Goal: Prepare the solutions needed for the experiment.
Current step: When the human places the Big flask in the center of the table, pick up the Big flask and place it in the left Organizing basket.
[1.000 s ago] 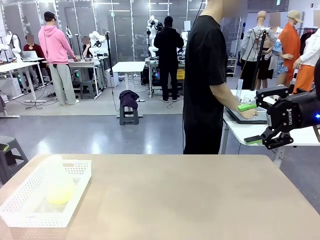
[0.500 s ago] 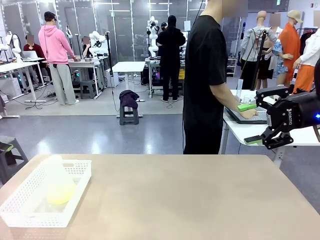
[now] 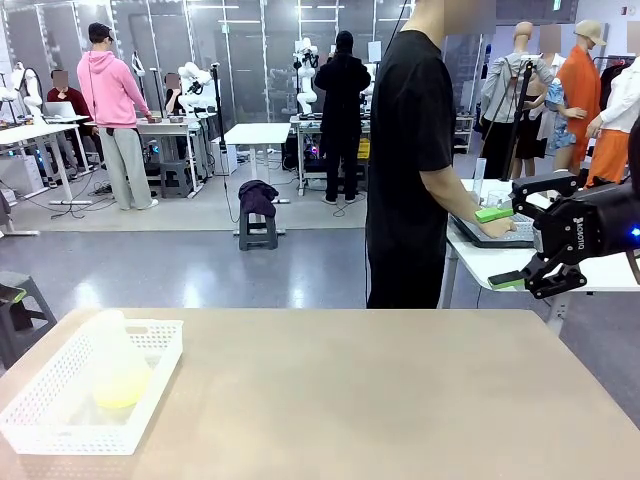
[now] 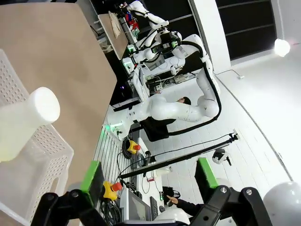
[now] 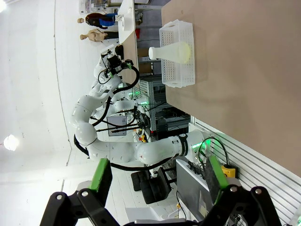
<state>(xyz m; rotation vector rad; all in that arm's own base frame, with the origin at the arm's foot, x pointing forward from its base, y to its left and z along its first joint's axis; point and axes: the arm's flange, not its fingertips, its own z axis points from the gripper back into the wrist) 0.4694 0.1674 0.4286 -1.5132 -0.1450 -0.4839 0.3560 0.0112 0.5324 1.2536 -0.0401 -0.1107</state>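
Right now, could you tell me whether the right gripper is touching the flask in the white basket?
Apart. In the front view the right gripper hangs open at the table's far right, while the flask stands in the white basket at the near left.

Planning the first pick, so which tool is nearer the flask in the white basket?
Left. The left tool hangs open just beside the flask in the basket; the right tool is open across the table.
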